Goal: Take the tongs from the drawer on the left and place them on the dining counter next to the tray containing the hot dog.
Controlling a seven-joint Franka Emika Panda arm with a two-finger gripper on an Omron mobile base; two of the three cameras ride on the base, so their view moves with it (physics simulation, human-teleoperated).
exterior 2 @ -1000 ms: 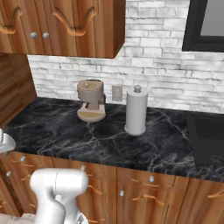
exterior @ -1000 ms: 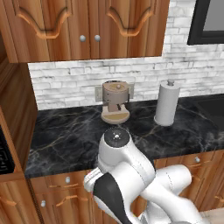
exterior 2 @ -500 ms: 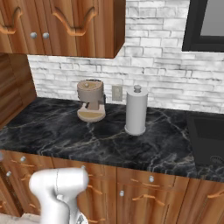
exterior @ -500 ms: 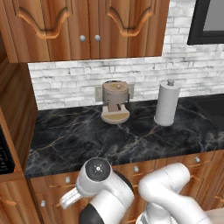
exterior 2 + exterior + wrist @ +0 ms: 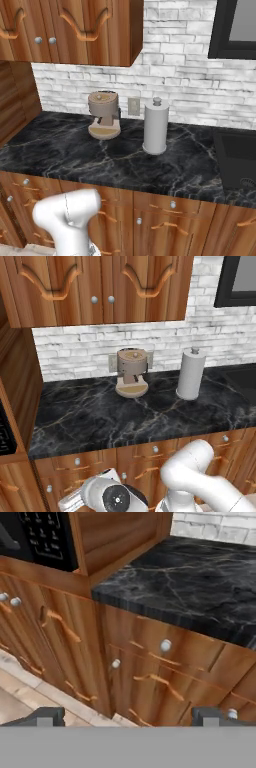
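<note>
Pincer released, facing the closed drawer front

In the hand view the pincer stands fully parted and grasps nothing, its two dark tips low at either side. Just beyond it sits the drawer, shut beneath the black marble desk, its round silver knob exposed. Farther back on the desk stand a coffee maker and a paper towel roll, well apart.

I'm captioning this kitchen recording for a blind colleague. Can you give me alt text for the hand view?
The drawer, closed, shows its warm-brown front and round silver knob under a black marble counter. The gripper hangs in front of it with its jaws wide open and empty. Carved cabinet doors stand below and to the left.
</note>
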